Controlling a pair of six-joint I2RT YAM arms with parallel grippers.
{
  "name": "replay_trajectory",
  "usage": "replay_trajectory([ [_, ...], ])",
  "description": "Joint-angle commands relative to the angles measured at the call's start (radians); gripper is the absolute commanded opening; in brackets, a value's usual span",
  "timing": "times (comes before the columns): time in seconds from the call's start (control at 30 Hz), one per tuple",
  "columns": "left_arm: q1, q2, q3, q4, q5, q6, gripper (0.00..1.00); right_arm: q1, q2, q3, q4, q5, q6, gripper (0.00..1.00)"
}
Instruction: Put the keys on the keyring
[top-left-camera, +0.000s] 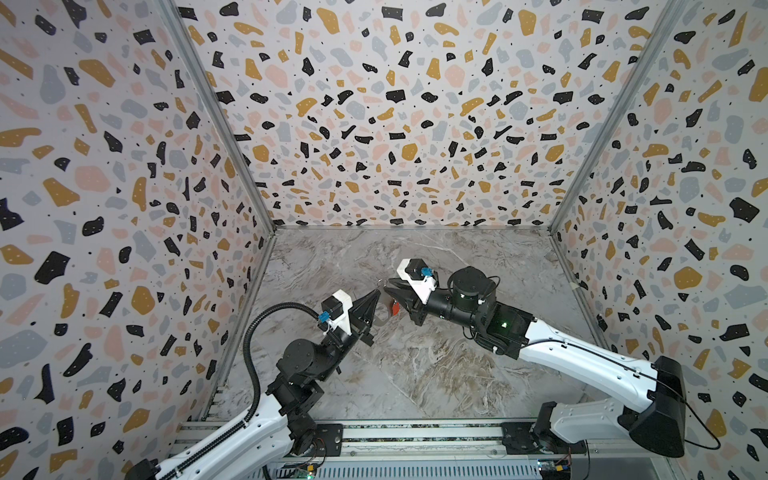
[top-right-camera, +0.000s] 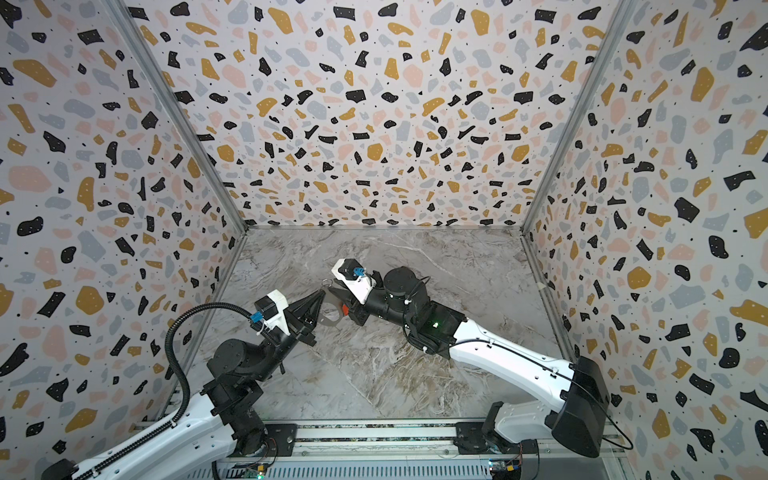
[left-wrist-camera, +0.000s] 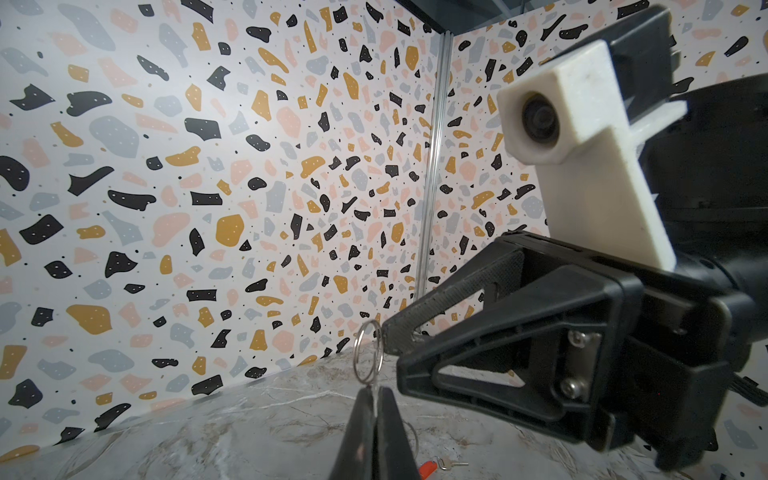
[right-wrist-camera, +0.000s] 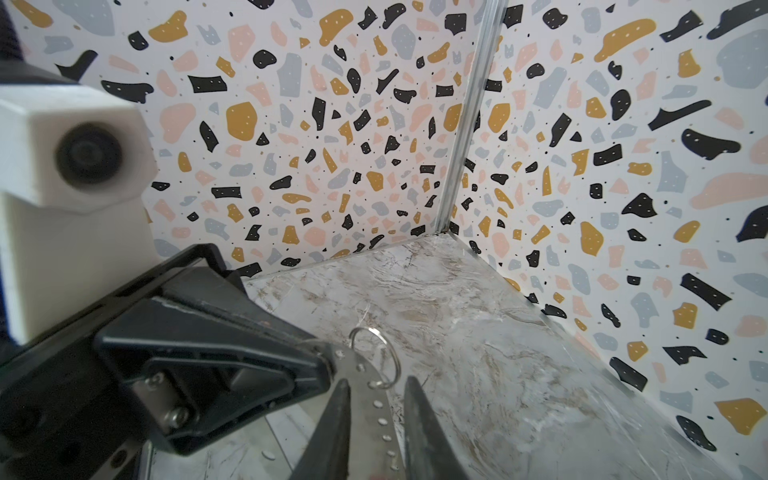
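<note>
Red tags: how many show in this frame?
1. The red tag sits close beside the right hand in both top views, its key attached; a second may be hidden.

The left arm (top-left-camera: 249, 436) rises from the lower left of both top views and the right arm (top-left-camera: 582, 357) from the lower right; their tips almost meet at mid-frame. The left gripper (top-left-camera: 377, 292) has its jaws pressed together. The right gripper (right-wrist-camera: 376, 384) has its jaws slightly parted.
</note>
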Motion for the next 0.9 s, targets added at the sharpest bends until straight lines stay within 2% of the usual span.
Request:
replay_trajectory([
  [0.0,-0.005,-0.015,0.0,0.068,0.018,0.013,0.0,-0.034,-0.036,0.01,0.023,-0.118,0.011,0.28],
  [0.23,-0.004,-0.015,0.007,0.058,0.062,0.018,0.0,-0.094,-0.024,0.021,0.007,-0.293,0.009,0.32],
  [0.47,-0.005,-0.002,0.021,0.049,0.106,0.019,0.0,-0.131,-0.004,0.047,-0.015,-0.398,-0.005,0.33],
  [0.67,-0.005,0.005,0.026,0.048,0.118,0.019,0.0,-0.141,0.017,0.074,-0.039,-0.441,-0.014,0.32],
  [0.87,-0.006,0.004,0.026,0.048,0.114,0.021,0.0,-0.141,0.023,0.074,-0.05,-0.458,-0.016,0.25],
])
